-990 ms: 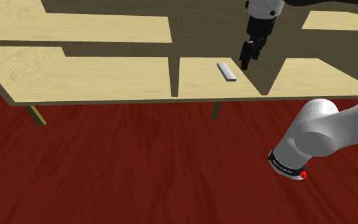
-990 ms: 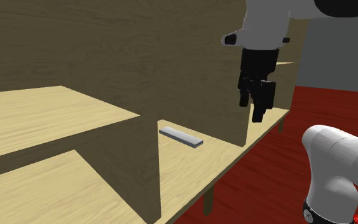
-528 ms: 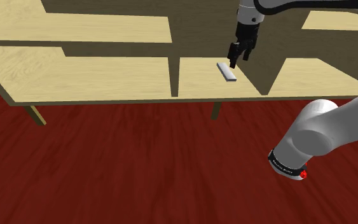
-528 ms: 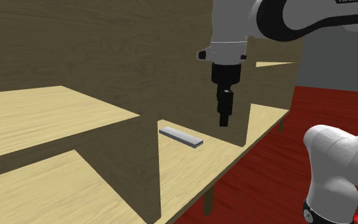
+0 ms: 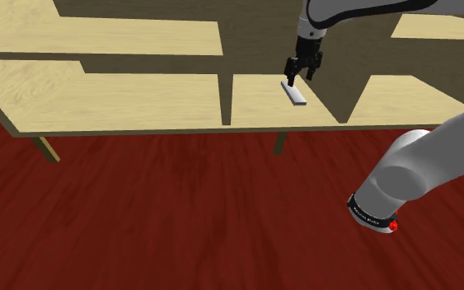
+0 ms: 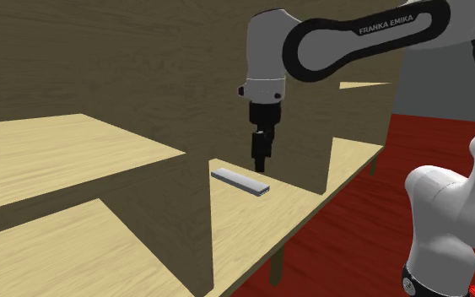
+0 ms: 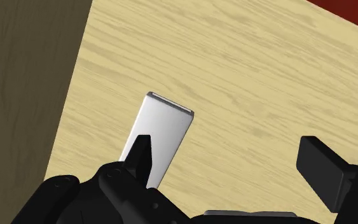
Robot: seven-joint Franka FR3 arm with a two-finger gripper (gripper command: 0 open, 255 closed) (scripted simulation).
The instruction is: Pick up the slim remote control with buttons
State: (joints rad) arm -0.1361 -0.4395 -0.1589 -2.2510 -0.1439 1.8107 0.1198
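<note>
Grey and flat, the slim remote (image 5: 294,93) lies on the pale wood shelf (image 5: 255,111), in the narrow bay between two upright dividers (image 5: 227,99), exactly where it lay a second ago. The gripper (image 5: 300,76) has swung in from the shoulder view's right and dropped, and now hangs just above the remote's far end. Its fingers (image 7: 139,153) stand spread, one over the remote, not clasping it.
</note>
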